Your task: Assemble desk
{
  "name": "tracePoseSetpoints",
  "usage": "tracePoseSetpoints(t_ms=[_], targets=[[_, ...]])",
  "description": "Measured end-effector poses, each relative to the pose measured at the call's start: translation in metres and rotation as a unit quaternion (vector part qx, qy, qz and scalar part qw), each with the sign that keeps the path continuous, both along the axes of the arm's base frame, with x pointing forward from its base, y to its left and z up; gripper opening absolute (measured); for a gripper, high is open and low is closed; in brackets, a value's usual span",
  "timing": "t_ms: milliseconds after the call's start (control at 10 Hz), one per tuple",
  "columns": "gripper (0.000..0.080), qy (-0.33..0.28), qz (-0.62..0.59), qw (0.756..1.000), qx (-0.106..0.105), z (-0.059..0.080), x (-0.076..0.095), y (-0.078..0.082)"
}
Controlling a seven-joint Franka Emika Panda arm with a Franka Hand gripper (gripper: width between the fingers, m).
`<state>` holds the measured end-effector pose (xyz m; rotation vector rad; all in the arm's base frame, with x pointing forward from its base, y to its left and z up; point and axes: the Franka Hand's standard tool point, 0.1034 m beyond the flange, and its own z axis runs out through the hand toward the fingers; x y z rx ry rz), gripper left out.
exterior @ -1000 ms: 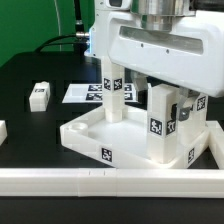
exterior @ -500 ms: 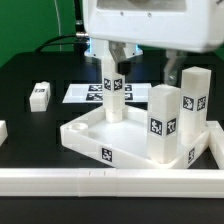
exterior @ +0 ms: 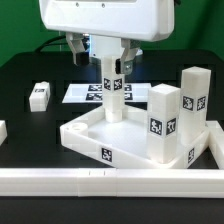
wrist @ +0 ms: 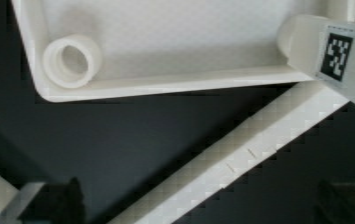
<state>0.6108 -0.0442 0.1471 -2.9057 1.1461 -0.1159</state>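
The white tray-like tabletop [exterior: 85, 132] lies upside down with three white tagged legs standing in its corner sockets: one at the back [exterior: 113, 92] and two on the exterior view's right [exterior: 160, 122] [exterior: 194, 100]. A fourth leg [exterior: 39, 95] lies loose on the black table at the left. My gripper [exterior: 100, 47] hangs open and empty above the front rail, touching nothing. The wrist view shows the gripper [wrist: 200, 205] open near a tabletop corner with an empty round socket [wrist: 71, 60] and one tagged leg [wrist: 339, 50].
A long white border rail [exterior: 110, 181] runs along the front; it crosses the wrist view [wrist: 263, 140] diagonally. The marker board [exterior: 80, 93] lies behind the tabletop. A small white part [exterior: 2, 130] sits at the far left edge.
My gripper has let go of the rear right leg, risen, and moved toward the exterior view's left. The leg stays upright in its socket.
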Motion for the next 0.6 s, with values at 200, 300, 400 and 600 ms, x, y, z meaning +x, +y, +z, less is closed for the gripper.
tracePoseSetpoints(t_ms=[200, 300, 400, 600], targets=[[0.0648, 0.001, 0.0, 1.0, 0.0, -0.001, 0.0, 0.0], [0.0648, -0.001, 0.039, 0.999, -0.005, -0.002, -0.003, -0.003], [0.0648, 0.0, 0.091, 0.996, -0.012, -0.007, -0.016, -0.015], [0.0648, 0.005, 0.175, 0.984, -0.03, -0.02, -0.041, -0.059]])
